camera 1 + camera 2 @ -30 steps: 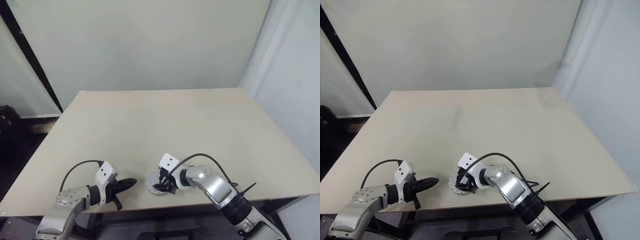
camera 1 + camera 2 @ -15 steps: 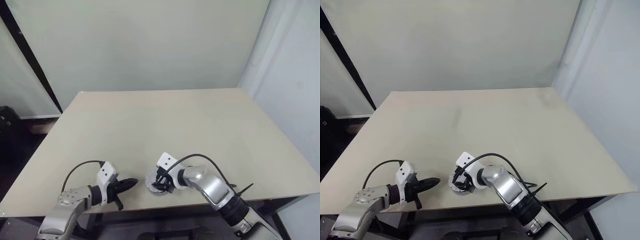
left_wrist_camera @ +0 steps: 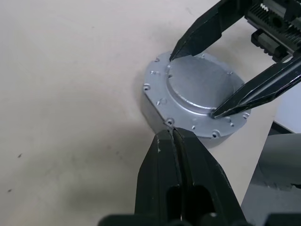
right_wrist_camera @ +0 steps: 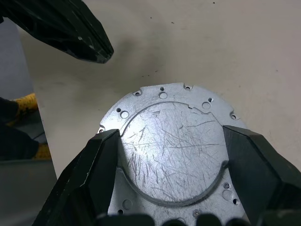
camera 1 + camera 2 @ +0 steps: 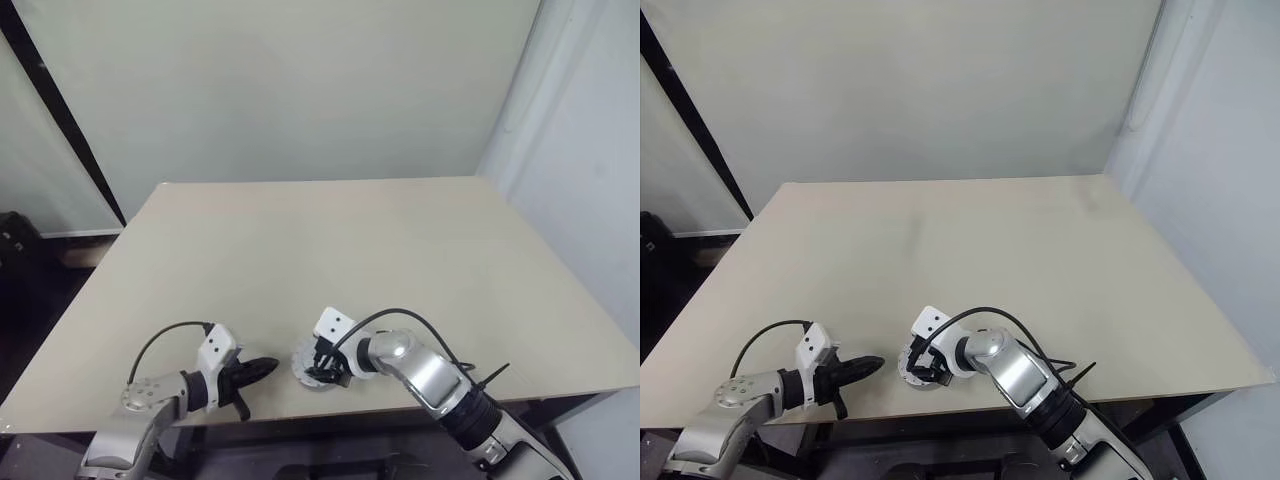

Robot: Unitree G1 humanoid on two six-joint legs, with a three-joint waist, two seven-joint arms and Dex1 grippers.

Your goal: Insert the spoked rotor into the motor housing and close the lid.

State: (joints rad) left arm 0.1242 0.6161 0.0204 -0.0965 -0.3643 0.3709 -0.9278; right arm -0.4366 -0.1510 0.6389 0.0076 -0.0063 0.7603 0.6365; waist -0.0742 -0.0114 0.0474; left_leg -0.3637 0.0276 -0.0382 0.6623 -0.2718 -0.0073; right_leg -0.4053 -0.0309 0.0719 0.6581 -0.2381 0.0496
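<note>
The lid point(image 3: 200, 92) is lying flat on top of the motor housing point(image 3: 157, 110), a round silver disc with a scratched raised centre and small holes around its flange. It is sitting between the right gripper point(image 3: 195, 80)'s spread fingertips, which are bracketing the raised centre on opposite sides; whether they are pressing it is hard to say. The left gripper point(image 3: 171, 134), fingers pressed together, is pointing at the housing's side wall, just beside its rim. The housing is resting upright on the table, close to its near edge.
</note>
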